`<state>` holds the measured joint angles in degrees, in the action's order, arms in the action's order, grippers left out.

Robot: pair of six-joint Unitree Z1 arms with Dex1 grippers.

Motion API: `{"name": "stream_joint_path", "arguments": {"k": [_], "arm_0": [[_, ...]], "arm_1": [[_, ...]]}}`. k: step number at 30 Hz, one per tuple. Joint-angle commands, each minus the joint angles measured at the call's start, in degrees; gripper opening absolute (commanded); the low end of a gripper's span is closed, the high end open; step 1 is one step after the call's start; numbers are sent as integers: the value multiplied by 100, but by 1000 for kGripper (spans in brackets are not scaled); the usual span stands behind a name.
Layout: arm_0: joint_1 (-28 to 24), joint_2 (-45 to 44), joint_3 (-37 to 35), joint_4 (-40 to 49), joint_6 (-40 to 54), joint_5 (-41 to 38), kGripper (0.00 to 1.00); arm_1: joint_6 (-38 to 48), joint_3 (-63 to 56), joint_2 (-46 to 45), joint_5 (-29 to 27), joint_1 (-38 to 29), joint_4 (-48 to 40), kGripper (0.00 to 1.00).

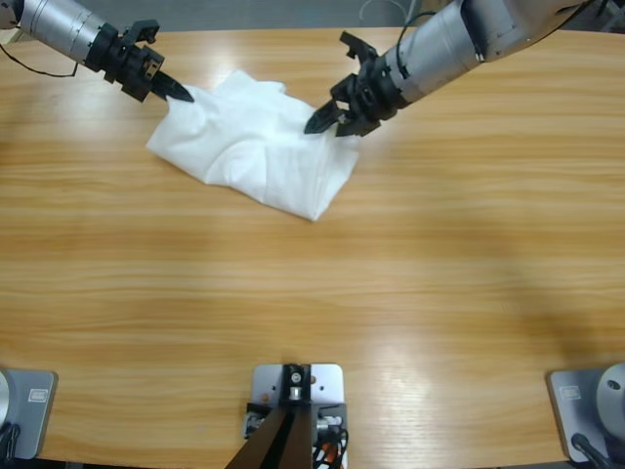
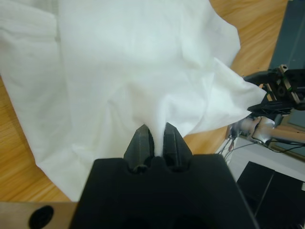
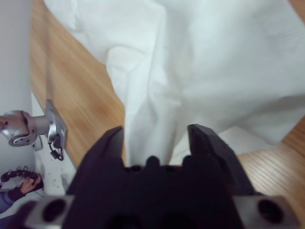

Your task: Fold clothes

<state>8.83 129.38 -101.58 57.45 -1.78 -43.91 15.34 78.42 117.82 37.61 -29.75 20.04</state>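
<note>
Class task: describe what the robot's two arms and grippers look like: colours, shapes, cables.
Both arms are smooth silver-grey cylinders ending in black wrist blocks. The left gripper and right gripper each have two black jaws tapering to points. A thin black cable loops beside the left arm.

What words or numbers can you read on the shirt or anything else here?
None can be read.
White shirt: no writing shows on the crumpled cloth in any view.
Wooden table: no labels or signs.
Left gripper and right gripper: plain black, no markings visible.
</note>
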Motion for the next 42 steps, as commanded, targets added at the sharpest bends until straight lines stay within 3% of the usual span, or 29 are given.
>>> {"name": "stream_joint_path", "arguments": {"k": [1,8,18,27,42], "arm_0": [[-62,434,-62,74,47,-118,0],[-231,647,-703,450,83,-140,0],[-327,1599,-3257,1684,66,-437,0],[-250,2294,-4062,1897,-4,-626,0],[-162,3489,-6286,2510,-256,-673,0]], "arm_1": [[-242,-153,327,226,-54,65,0],[-418,-325,155,296,185,70,0],[-676,-297,-40,343,560,163,0],[-801,-151,-30,264,708,225,0],[-1128,673,568,106,1094,736,0]]}}
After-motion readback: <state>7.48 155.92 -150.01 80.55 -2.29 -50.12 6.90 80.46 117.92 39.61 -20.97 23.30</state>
